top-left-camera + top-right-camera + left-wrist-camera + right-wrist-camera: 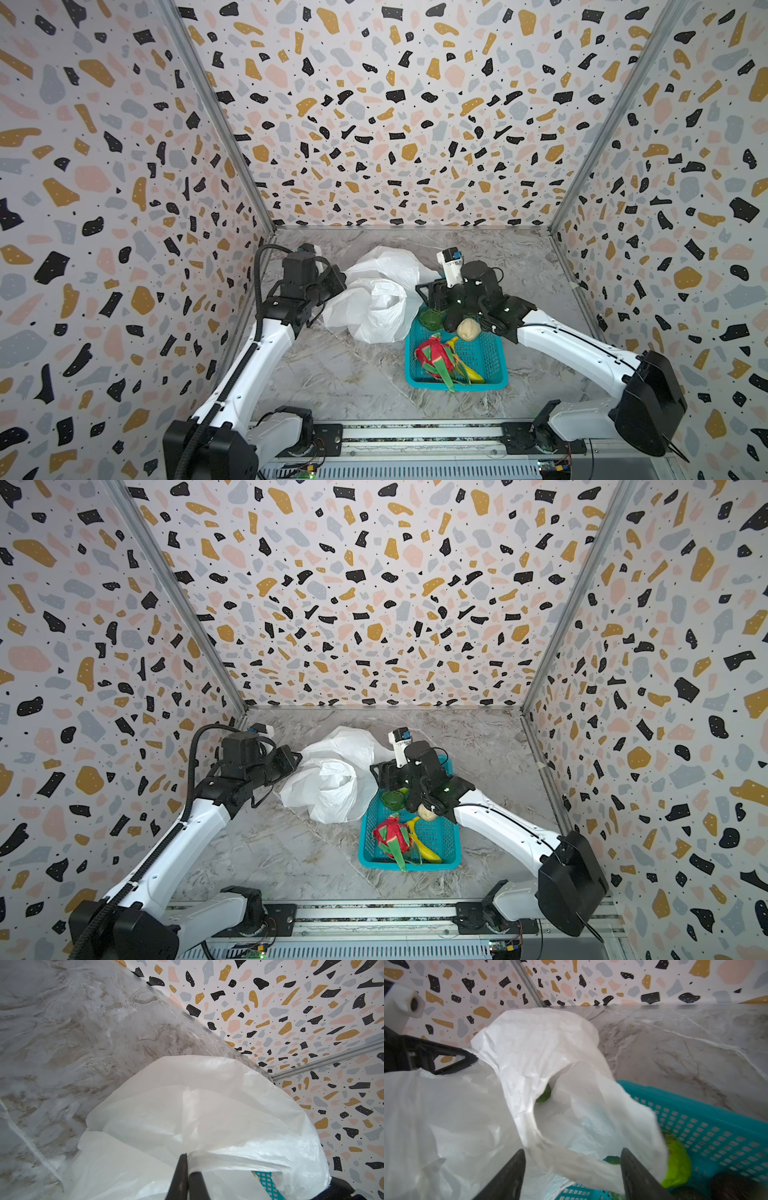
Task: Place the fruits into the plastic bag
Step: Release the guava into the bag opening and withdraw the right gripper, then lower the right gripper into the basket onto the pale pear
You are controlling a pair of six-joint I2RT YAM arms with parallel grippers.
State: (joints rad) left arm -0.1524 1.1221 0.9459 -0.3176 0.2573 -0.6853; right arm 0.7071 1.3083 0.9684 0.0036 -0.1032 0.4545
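Note:
The white plastic bag [374, 307] [328, 791] lies crumpled at mid table. My left gripper [338, 282] [188, 1157] is shut on a fold of its rim [207, 1105]. My right gripper [430, 293] [573, 1159] stands open over the basket's far corner, and a loop handle of the bag [571, 1159] hangs loose and blurred between its fingers. One green fruit [544, 1095] shows inside the bag. In the teal basket [494, 374] lie a dragon fruit [434, 359], a banana [469, 368], a green fruit [432, 319] and a pale round fruit [468, 328].
The teal basket [451, 854] touches the bag's right side. Patterned walls close in the marble table [332, 374] on three sides. The arm bases sit on a rail [415, 436] along the front edge.

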